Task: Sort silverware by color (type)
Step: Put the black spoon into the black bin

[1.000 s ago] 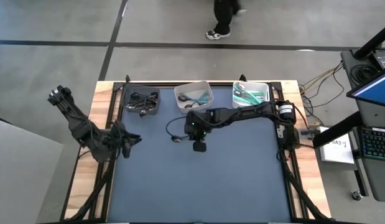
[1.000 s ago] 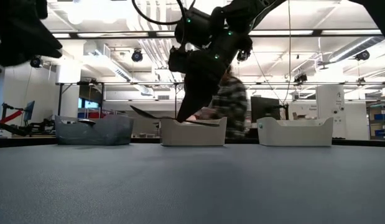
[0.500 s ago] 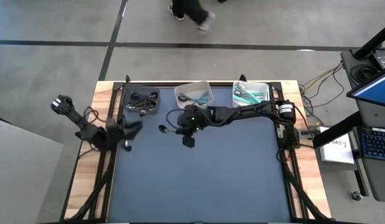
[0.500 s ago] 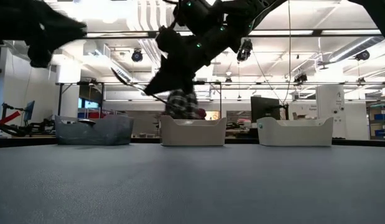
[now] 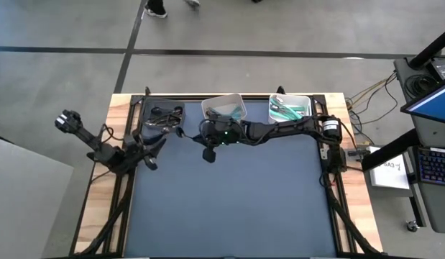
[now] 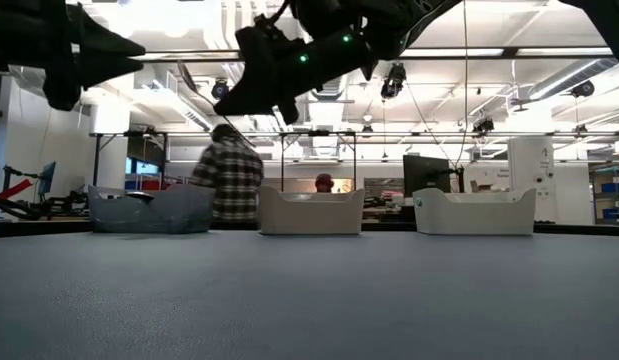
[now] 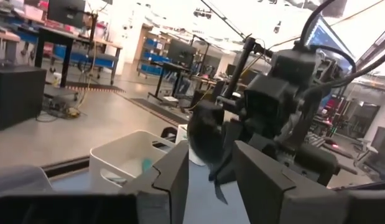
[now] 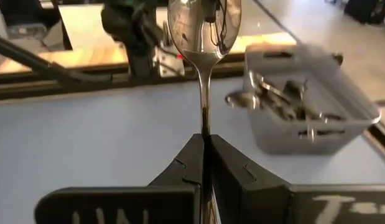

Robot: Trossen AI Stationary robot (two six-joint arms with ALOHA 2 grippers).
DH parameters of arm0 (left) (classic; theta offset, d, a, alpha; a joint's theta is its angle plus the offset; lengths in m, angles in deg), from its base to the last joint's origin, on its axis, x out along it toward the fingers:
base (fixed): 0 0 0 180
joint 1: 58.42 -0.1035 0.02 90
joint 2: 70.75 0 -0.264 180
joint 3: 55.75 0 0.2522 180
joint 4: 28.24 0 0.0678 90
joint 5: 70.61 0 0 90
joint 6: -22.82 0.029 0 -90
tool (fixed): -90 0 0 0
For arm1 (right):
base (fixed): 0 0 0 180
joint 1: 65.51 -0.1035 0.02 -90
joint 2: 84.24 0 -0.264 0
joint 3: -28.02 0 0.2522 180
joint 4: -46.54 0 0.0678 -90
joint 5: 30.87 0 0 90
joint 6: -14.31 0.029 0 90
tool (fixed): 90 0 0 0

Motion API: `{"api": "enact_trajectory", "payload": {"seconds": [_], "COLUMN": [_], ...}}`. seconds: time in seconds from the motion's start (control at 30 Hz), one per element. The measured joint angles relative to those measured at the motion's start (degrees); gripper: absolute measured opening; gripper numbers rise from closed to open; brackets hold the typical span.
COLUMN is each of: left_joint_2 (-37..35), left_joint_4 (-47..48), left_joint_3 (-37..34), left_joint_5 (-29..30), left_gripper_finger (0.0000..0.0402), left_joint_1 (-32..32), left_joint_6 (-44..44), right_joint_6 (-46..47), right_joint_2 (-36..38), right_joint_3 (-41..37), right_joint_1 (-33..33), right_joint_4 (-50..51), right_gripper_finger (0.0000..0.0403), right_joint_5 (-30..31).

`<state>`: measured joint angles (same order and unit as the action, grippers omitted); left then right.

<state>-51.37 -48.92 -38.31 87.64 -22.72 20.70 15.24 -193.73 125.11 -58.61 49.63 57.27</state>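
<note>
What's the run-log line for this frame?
right gripper: shut on spoon, carried above table near dark grey bin | left gripper: waiting at left table edge | white bins: teal-handled pieces inside

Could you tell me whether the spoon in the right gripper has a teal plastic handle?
No, the spoon pinched in the right gripper shows a bare shiny metal stem running down from its bowl into the fingers.

The right gripper (image 8: pixel 205 149) has its jaws clamped on a spoon (image 8: pixel 203 37). At the table's left, a grey bin (image 8: pixel 304 106) of utensils sits on the blue worktop (image 8: pixel 86 143).
</note>
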Motion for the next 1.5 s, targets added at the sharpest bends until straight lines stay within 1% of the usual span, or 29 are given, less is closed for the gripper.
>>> {"api": "enact_trajectory", "payload": {"seconds": [0.17,0.4,0.5,0.67,0.8,0.87,0.97,1.1,1.33,1.5], "left_joint_2": [2.3,3.4,3.7,4.8,5.6,5.8,5.8,5.6,5.6,5.6], "left_joint_4": [-0.1,-0.5,-0.5,-0.5,-0.5,-0.5,-0.5,-0.5,-0.7,-0.7], "left_joint_3": [0.3,1.4,1.8,2.1,2.1,2.1,2.1,2.1,2.1,2.1], "left_joint_5": [0.2,0.3,0.3,0.3,0.2,0.2,0.2,0.2,0.2,0.2], "left_gripper_finger": [0.0121,0.0132,0.0132,0.0132,0.0132,0.0132,0.0132,0.0132,0.0133,0.0133], "left_joint_1": [-0.2,-1.9,-2.9,-4.0,-4.4,-4.4,-4.4,-4.4,-4.5,-4.5], "left_joint_6": [-2.0,-2.0,-2.1,-2.1,-2.0,-2.0,-1.6,-1.4,-1.2,-0.2], "right_joint_6": [-3.0,-12.6,-15.0,-18.8,-17.3,-15.1,-12.8,-13.8,-13.6,-14.0], "right_joint_2": [0.3,0.3,0.3,0.3,0.3,0.3,0.3,-0.3,-6.1,-7.1], "right_joint_3": [0.0,0.0,0.0,0.0,0.0,0.1,0.1,0.2,6.4,9.4], "right_joint_1": [0.0,0.0,0.0,0.0,-0.6,-0.8,-1.4,-2.7,-3.1,-3.1], "right_joint_4": [-2.8,-7.9,-9.4,-12.2,-14.9,-15.0,-15.0,-16.4,-15.3,-12.2], "right_gripper_finger": [0.0009,0.0009,0.0009,0.0009,0.0009,0.0009,0.0009,0.0009,0.0009,0.0009], "right_joint_5": [0.0,1.1,3.9,10.8,15.7,16.4,16.5,16.6,16.6,16.5]}}
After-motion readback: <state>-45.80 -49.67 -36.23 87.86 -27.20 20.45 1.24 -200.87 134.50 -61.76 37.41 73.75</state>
